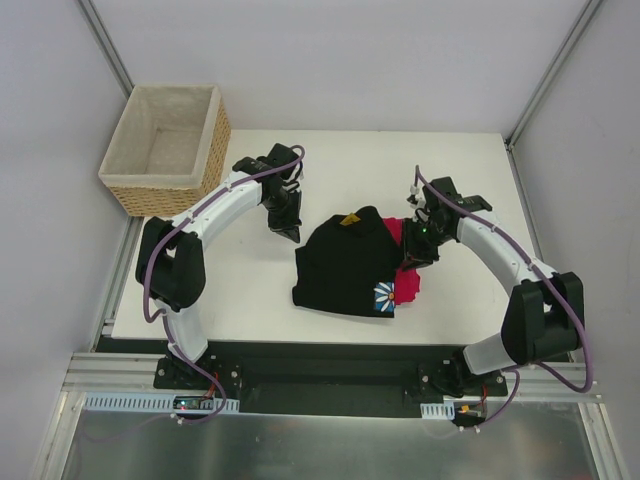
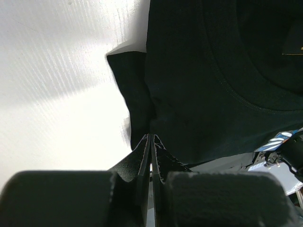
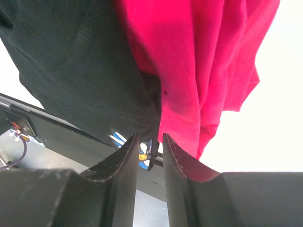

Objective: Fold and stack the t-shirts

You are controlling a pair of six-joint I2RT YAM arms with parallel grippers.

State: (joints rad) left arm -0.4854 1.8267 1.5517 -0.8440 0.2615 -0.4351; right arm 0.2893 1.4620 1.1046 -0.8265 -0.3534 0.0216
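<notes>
The black t-shirt (image 1: 342,265) lies folded at the table's middle, its blue daisy print (image 1: 386,298) showing at the near right corner. Under it lies the pinkish-red t-shirt (image 1: 407,286), sticking out along the right side. My left gripper (image 1: 290,233) is shut and empty, its tips (image 2: 151,138) at the black t-shirt's (image 2: 203,94) left edge beside a folded sleeve. My right gripper (image 1: 412,262) stands at the pile's right edge with its jaws slightly apart (image 3: 150,137). The black cloth (image 3: 71,61) and red cloth (image 3: 208,56) lie just beyond its tips, ungripped.
A wicker basket (image 1: 170,200) with pale lining stands at the back left corner of the white table (image 1: 240,290). A black rail (image 1: 330,362) runs along the table's near edge between the arm bases. Walls close in the left and right sides.
</notes>
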